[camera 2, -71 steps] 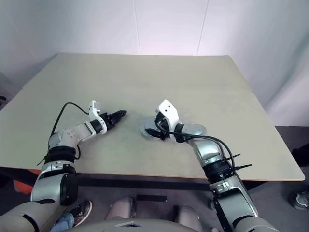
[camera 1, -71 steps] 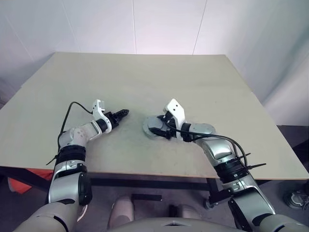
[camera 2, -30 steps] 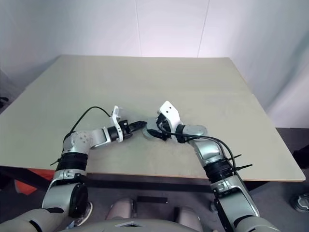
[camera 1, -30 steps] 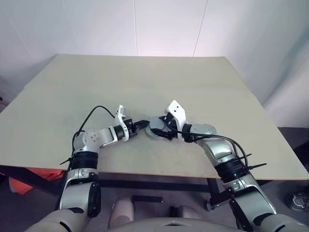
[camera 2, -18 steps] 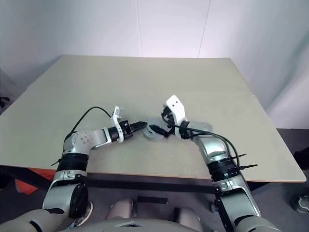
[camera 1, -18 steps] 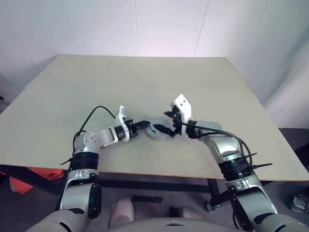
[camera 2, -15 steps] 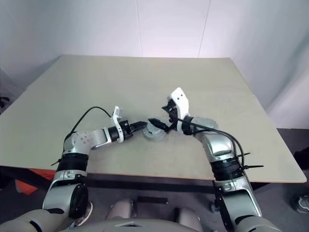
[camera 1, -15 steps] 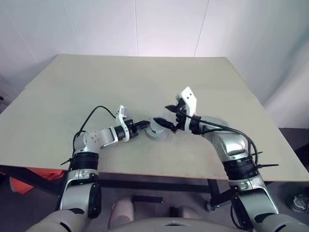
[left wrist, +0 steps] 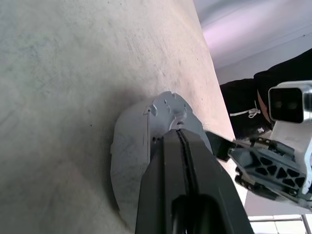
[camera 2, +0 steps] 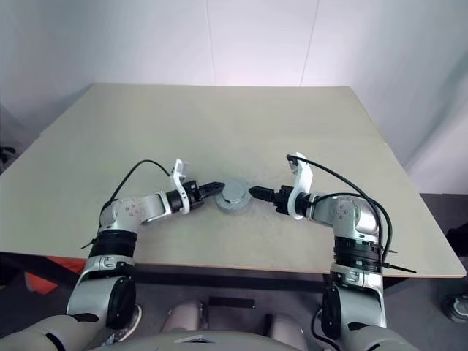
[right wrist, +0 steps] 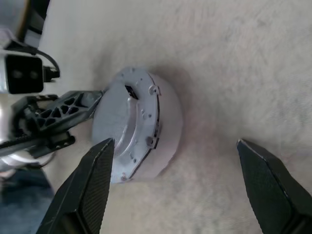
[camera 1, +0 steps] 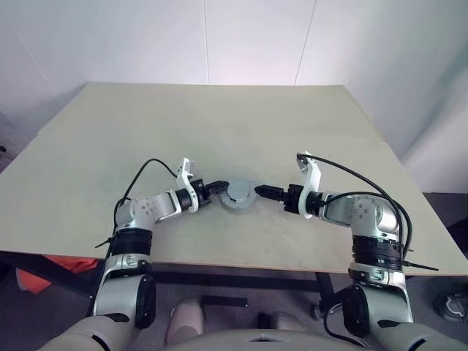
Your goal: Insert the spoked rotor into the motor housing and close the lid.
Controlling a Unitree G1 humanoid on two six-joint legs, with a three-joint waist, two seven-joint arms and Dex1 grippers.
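The motor housing (camera 1: pixel 239 202) is a round grey shell near the table's front edge, between my two grippers. The lid (camera 1: pixel 239 191), a grey disc with small holes, lies flat on top of it and is also seen as the lid (right wrist: pixel 130 127) in the right wrist view. The spoked rotor is hidden. My left gripper (camera 1: pixel 218 186) is shut with nothing between its fingers, and its tip rests against the housing's left side (left wrist: pixel 127 146). Just right of the housing my right gripper (camera 1: pixel 263 193) is open and holds nothing; its fingers (right wrist: pixel 95 187) stand wide apart.
The beige table (camera 1: pixel 219 124) stretches far behind the housing, and its front edge (camera 1: pixel 241 257) runs close below both grippers. A black cable (camera 1: pixel 150 170) loops over my left forearm, and another cable (camera 1: pixel 358 179) arcs above my right forearm.
My right gripper has let go of the lid, rolled over and drawn back to the right, opening wide. The left gripper, which came in from the left earlier, has stayed against the housing.
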